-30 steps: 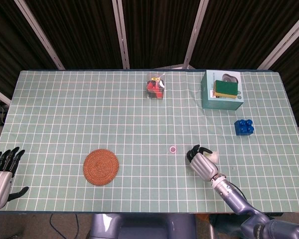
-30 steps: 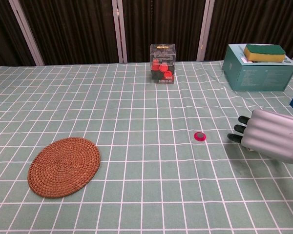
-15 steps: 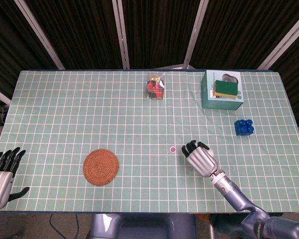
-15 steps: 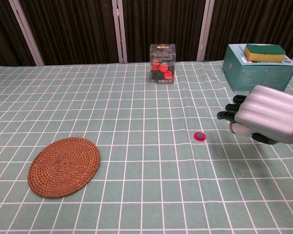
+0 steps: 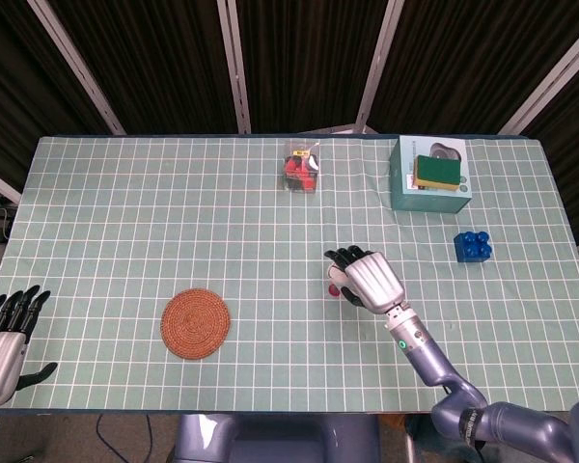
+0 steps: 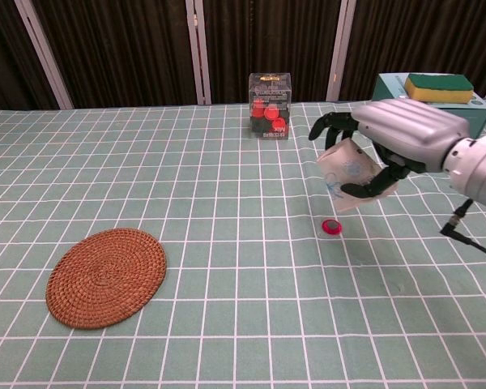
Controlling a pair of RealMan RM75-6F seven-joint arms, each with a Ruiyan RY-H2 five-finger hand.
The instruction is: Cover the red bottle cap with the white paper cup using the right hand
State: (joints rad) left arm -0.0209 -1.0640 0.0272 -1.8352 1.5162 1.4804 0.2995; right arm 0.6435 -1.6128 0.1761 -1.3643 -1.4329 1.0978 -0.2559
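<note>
Holding white paper cup [image 6: 350, 177] in our right hand [image 6: 393, 134], lifted just above red bottle cap [image 6: 331, 227] mid-table; cap uncovered, lowering remains.

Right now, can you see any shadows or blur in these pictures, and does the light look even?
Chest view: even light, sharp focus; the right robot hand holding the white paper cup casts only a faint shadow on the tablecloth near the red bottle cap. Head view: equally even and sharp, no glare; the robot hand hides the cup.
</note>
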